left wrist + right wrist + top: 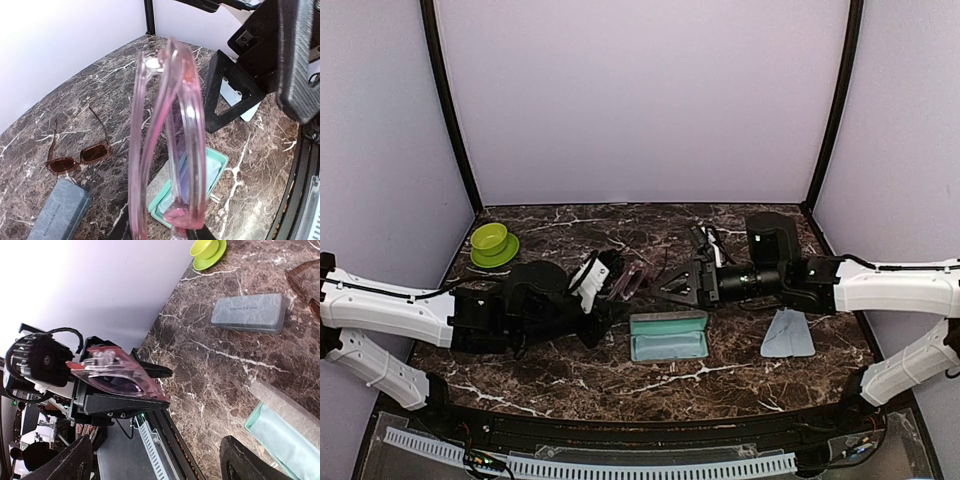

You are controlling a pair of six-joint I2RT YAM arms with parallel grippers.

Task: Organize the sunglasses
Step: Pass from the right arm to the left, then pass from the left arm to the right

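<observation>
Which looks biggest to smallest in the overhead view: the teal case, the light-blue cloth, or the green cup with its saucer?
1. teal case, clearly the largest.
2. light-blue cloth and green cup with saucer: these two look about alike, so I would not rank one above the other.

desk (570, 385) dark brown marble with white veins. pink sunglasses (170, 140): clear rosy frame, lenses perhaps purple. brown sunglasses (80, 157) reddish throughout. closed case (60, 210) blue-grey; open case (668, 336) mint green; cup and saucer (493, 244) lime; cloth (788, 336) pale blue.
</observation>
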